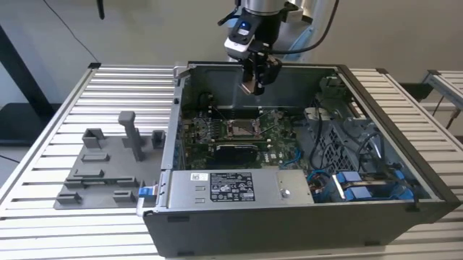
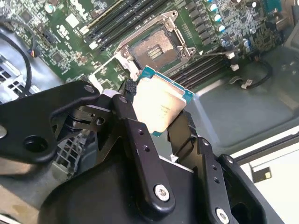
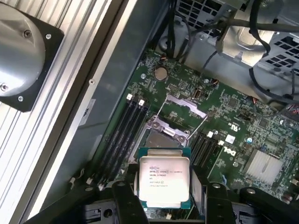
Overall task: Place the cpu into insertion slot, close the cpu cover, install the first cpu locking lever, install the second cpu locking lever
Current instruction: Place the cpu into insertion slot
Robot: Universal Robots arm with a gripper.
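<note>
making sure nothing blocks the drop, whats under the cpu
The flat square grey-tan cpu, clamped in the black end effector, hangs above the green circuit board. The silver-rimmed square insertion slot lies open below it, nothing inside. The chip covers one edge of it.

First wrist view: the chip [image 3: 164, 179] covers part of the socket [image 3: 161, 136]. The gripper [image 3: 166, 198] hides one edge of the chip and is itself cut off by the frame. Exterior view: the arm [image 1: 262, 10] is cropped at the top edge, and socket detail is too small to tell.
</note>
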